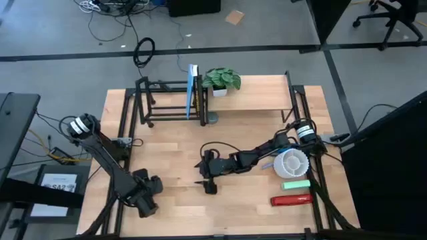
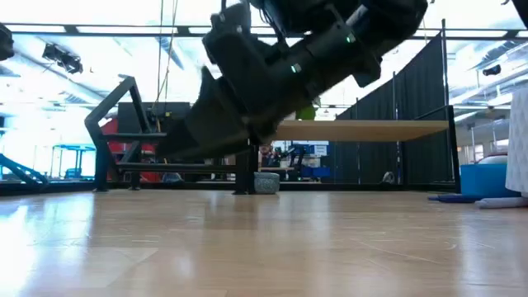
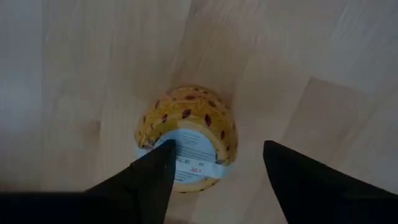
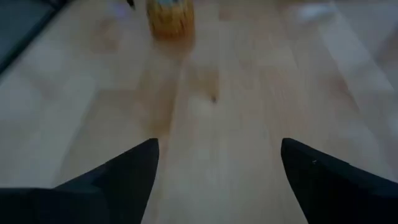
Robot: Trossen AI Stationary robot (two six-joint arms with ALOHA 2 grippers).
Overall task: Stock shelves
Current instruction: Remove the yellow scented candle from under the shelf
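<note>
Yellow jar [image 3: 186, 146] — half hidden under left end effector [image 3: 214, 171]

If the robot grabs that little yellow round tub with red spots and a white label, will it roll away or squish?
The yellow round tub with red spots stands on its flat base, so it probably won't roll unless tipped. Its curved side may slip between the left gripper's open fingers. It looks rigid, so probably no squishing, though that's a guess.
</note>
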